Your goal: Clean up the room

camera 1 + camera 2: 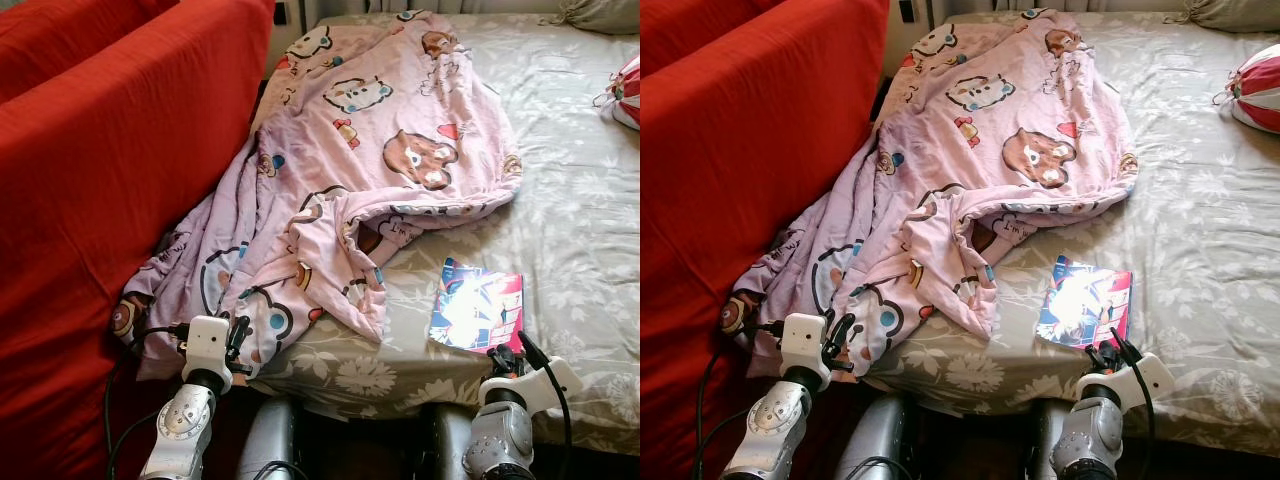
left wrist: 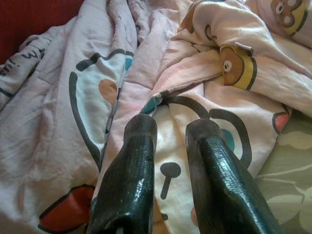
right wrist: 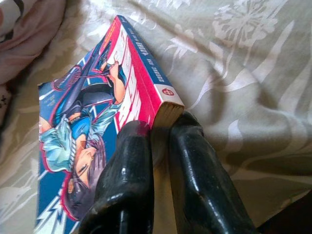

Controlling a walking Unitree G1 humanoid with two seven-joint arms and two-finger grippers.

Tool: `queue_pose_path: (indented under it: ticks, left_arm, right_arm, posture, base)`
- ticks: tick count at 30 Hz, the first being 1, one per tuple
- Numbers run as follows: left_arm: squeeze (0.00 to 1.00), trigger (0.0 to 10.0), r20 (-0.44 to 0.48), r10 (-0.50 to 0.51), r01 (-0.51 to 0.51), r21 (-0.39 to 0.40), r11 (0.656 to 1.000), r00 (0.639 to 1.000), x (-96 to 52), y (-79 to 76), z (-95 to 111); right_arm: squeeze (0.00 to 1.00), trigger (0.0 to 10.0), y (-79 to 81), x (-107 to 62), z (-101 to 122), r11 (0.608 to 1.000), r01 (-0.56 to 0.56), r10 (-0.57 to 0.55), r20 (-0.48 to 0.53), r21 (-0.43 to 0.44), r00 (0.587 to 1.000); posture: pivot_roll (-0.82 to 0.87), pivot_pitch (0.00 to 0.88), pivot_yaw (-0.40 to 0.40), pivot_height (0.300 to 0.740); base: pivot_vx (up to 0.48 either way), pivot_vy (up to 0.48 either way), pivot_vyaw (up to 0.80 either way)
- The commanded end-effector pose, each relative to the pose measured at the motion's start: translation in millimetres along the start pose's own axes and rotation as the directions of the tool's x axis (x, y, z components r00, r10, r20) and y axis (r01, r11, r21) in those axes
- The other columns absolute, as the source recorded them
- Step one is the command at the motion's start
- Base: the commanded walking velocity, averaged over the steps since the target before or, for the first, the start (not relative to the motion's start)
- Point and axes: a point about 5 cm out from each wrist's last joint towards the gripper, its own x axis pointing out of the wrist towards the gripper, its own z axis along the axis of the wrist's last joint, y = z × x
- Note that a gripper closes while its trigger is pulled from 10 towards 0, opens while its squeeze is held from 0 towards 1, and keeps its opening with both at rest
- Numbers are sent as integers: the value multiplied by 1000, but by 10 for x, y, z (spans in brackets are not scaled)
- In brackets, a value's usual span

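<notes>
**Book corner first, blanket after**

Right now the right gripper (image 3: 153, 129) sits at the near corner of the one book (image 1: 477, 309) on the bed (image 1: 590, 250), its two black fingers nearly together with the spine corner at their tips; whether they actually pinch it I cannot tell. The book looks like a thin, stiff paperback, light, with a glossy cover that could slip, so I would take it across the spine edge rather than by a loose page.

Just ahead of the left gripper (image 2: 170, 129) lies the single pink cartoon blanket (image 1: 340, 190), spilling off the bed against the red sofa (image 1: 90, 180). The fingers stand slightly apart, holding nothing. It is soft, floppy and bulky; a bunched fold near the fingertips looks the best hold.

Far beyond the right gripper rest one striped bag (image 1: 625, 92) and one pillow (image 1: 600, 14).
</notes>
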Motion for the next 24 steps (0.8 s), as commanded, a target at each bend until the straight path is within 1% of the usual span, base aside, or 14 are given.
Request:
queue_pose_path:
  ticks: [1,3,4,6,7,8,9,13,18,19,20,22,23,24]
  left_arm:
    - [0,10000,-10,3,-3,12,1000,1000,-27,16,-42]
    - [0,10000,-9,2,-1,11,1000,1000,-34,7,-52]
    - [0,10000,-9,2,-1,11,1000,1000,-34,7,-52]
    - [0,10000,-9,-2,2,11,1000,1000,-37,-7,-60]
    - [0,10000,-8,-2,2,12,1000,1000,-38,-9,-62]
    - [0,10000,-8,-2,2,12,1000,1000,-37,-8,-63]
    - [0,10000,-7,-2,2,14,1000,1000,-41,-4,-64]
    - [0,10000,-13,-4,4,20,1000,1000,-68,9,-87]
    - [0,10000,-13,-4,5,23,1000,1000,-83,17,-97]
    - [0,10000,-14,-6,6,24,1000,1000,-87,14,-102]
    - [0,10000,-16,-8,9,25,1000,1000,-92,7,-108]
    - [0,10000,-17,-10,11,26,1000,1000,-96,8,-111]
    - [0,10000,-18,-21,22,33,999,1000,-98,-1,-113]
    - [0,10000,-19,-25,26,35,999,1000,-99,-5,-113]
  right_arm:
    - [0,0,-96,67,272,1000,-4,2,105,16,995]
    - [0,0,-62,35,77,998,-53,52,-25,-46,998]
    - [0,0,-62,35,77,998,-53,52,-25,-46,998]
    - [0,0,-59,-30,-109,993,-92,82,-130,-76,988]
    - [0,9490,-65,-70,-194,988,-111,91,-174,-104,981]
    - [0,9490,-71,-91,-242,985,-116,88,-204,-127,975]
    - [0,10000,-87,-123,-310,979,-125,83,-248,-159,965]
    - [0,10000,-157,-210,-455,957,-153,60,-346,-248,936]
    - [0,10000,-280,-221,-455,975,-62,-19,-359,-213,933]
    - [82,10000,-294,-219,-450,976,-54,-26,-360,-210,932]
    - [396,10000,-299,-212,-438,975,-55,-27,-358,-215,933]
    - [396,10000,-291,-202,-426,974,-58,-23,-352,-218,936]
    - [286,10000,-282,-190,-414,976,-58,-20,-349,-211,937]
    - [0,10000,-279,-186,-410,976,-58,-19,-349,-209,937]
  posture:
    - [46,116,41,602]
    - [41,116,41,602]
    - [41,116,41,602]
    - [51,118,41,602]
    - [51,118,41,602]
    - [51,118,41,602]
    - [54,119,42,602]
    - [59,120,44,602]
    - [61,123,46,602]
    - [63,124,47,602]
    - [65,124,48,602]
    - [64,124,50,602]
    - [62,124,52,602]
    - [62,124,52,602]
  base:
    - [0,0,0]
    - [0,0,0]
    - [0,0,0]
    - [0,0,0]
    - [0,0,0]
    - [0,0,0]
    - [0,0,0]
    - [0,0,0]
    - [0,0,0]
    - [0,0,0]
    - [0,0,0]
    - [0,0,0]
    - [0,0,0]
    - [0,0,0]
